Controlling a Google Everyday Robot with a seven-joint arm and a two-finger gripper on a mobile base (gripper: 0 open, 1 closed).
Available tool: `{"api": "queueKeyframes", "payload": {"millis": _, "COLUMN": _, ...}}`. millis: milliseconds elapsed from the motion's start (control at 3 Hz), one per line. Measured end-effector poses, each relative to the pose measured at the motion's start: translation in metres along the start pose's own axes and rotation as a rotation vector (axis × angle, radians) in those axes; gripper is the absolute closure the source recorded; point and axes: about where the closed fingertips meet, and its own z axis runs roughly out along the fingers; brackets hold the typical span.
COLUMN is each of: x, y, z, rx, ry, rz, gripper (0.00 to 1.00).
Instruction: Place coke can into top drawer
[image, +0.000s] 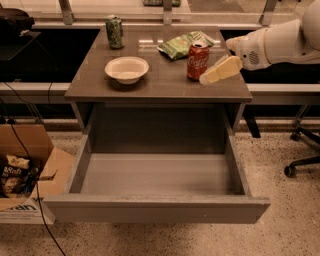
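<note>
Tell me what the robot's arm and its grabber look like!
The arm is chunky, rounded and white, like a smooth plastic tube, with a round greyish dotted patch near its end. The gripper is pale creamy yellow, long and narrowing toward its tip. It sits just right of the coke can, above the cabinet top. No cables or writing show on it.

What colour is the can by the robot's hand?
The coke can is red with white writing, in the camera view. The gripper is beside it.
</note>
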Motion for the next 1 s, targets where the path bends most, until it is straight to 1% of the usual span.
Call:
{"api": "queueKeyframes", "payload": {"millis": 333, "x": 0.0, "y": -0.003, "z": 0.014, "rx": 0.035, "ry": -0.026, "rz": 0.023, "gripper": 0.0}}
{"api": "queueKeyframes", "payload": {"millis": 1000, "x": -0.005, "y": -0.022, "z": 0.067, "rx": 0.105, "ry": -0.122, "rz": 0.047, "gripper": 0.0}}
